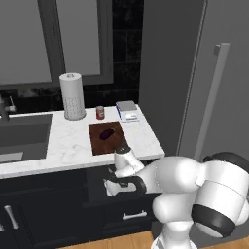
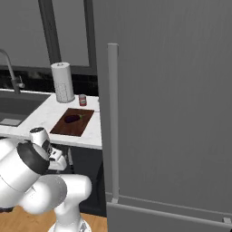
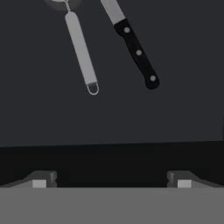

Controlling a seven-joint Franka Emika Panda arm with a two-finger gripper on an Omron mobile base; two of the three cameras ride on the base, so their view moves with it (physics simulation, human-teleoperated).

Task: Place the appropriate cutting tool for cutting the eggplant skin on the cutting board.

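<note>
Peeler (image 3: 81, 48), lying just beside the black-handled knife (image 3: 136, 50) on a dark drawer floor, is looking light, stiff and slippery; its straight handle is offering the best hold. The tool (image 3: 111, 181) is hovering spread, gripping nothing.

Kitchen, dim lighting. White marble counter (image 1: 63, 141) w/ dark base cabinets (image 1: 44, 209) below; drawer pull (image 1: 134, 214) visible. Sink (image 1: 22, 138) recessed at counter left, faucet (image 2: 10, 68) behind it. Backsplash (image 1: 124, 44) black tile. Grey-framed window (image 1: 53, 39) above counter. Tall grey fridge (image 2: 172, 113) at counter right, w/ vertical handle (image 2: 113, 122). Floor (image 1: 112, 242) light wood.
</note>
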